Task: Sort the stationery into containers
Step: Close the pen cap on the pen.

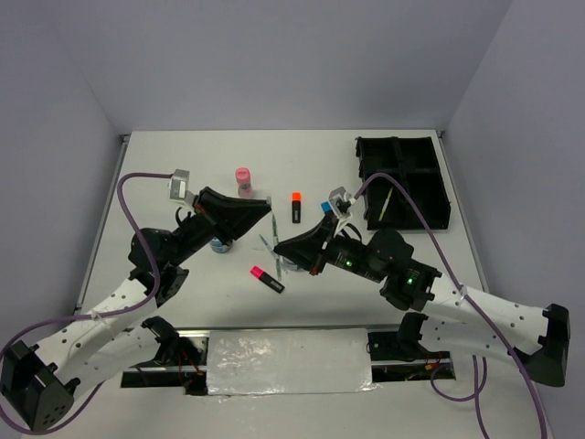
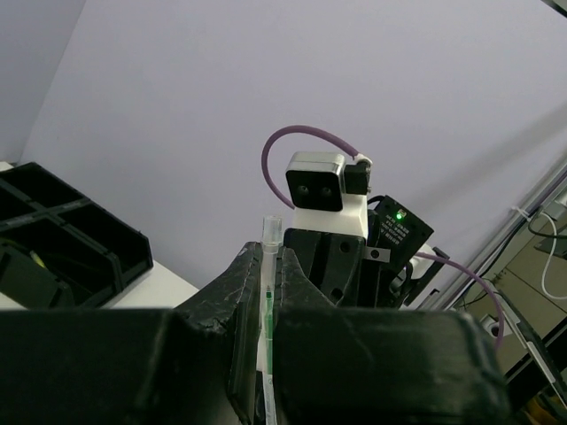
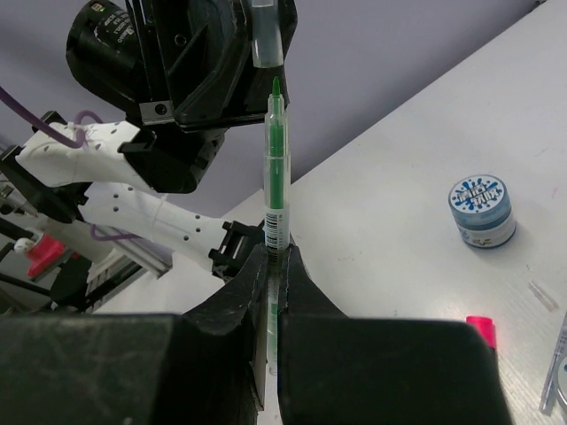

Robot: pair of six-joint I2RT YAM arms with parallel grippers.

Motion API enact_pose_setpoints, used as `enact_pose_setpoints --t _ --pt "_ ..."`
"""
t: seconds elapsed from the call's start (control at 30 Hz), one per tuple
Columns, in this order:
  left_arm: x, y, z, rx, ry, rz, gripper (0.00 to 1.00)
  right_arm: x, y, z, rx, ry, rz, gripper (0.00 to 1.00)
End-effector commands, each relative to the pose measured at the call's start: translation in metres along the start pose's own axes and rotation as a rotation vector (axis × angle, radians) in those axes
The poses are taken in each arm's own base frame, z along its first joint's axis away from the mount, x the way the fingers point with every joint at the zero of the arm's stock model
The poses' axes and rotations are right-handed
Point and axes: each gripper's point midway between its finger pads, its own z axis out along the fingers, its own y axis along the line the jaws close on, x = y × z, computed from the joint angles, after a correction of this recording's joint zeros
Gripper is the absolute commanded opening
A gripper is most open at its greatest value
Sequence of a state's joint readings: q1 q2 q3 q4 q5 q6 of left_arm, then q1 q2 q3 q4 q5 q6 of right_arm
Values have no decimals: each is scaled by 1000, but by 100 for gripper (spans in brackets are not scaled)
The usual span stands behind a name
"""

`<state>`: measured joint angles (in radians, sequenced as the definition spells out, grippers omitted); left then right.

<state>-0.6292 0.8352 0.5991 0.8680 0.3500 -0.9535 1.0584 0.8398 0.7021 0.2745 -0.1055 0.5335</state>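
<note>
Both grippers meet above the table's middle. My right gripper (image 3: 276,252) (image 1: 281,249) is shut on a clear-barrelled green pen (image 3: 275,177) (image 1: 272,234) that points at my left gripper (image 2: 268,257) (image 1: 268,219). The left one is shut on a clear pen cap (image 2: 271,232) (image 3: 266,40), and the pen's green tip sits just at the cap's mouth. The black organiser tray (image 1: 402,146) (image 2: 62,239) stands at the far right with a pale pen (image 1: 388,203) inside. On the table lie the pink highlighter (image 1: 267,279) (image 3: 481,326), orange highlighter (image 1: 295,208) and blue-capped highlighter (image 1: 326,208).
A pink bottle (image 1: 243,180) stands behind the left arm. One patterned tub (image 1: 219,245) (image 3: 481,211) sits under the left arm. Thin pale pens (image 3: 555,372) lie by the right gripper. The table's front edge carries a foil strip (image 1: 288,361).
</note>
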Motion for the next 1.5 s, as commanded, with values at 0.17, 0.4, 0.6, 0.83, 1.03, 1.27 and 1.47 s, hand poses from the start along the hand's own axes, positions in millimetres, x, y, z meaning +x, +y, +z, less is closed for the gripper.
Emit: enact_pose_setpoints --t 0.17,0.4,0.6,0.83,1.03,1.27,1.47 --pt "-8 -16 4 51 -9 10 0 -18 12 7 -15 -32 -22 0" --pt "-8 -14 2 36 -11 17 0 -18 13 7 -17 -38 -21 0" --pt "-4 -7 0 10 -5 17 0 -24 14 5 -11 -47 -29 0" --pt "-2 -11 0 26 7 3 0 -26 7 6 28 -57 -30 0" --pt "1 -12 -2 25 13 -11 0 -39 7 8 50 -89 -57 0" --pt "9 -6 -3 -1 37 -29 0 -63 20 17 10 -141 -121 0" --pt "11 -3 -2 -32 56 -16 18 -95 31 22 5 -225 -199 0"
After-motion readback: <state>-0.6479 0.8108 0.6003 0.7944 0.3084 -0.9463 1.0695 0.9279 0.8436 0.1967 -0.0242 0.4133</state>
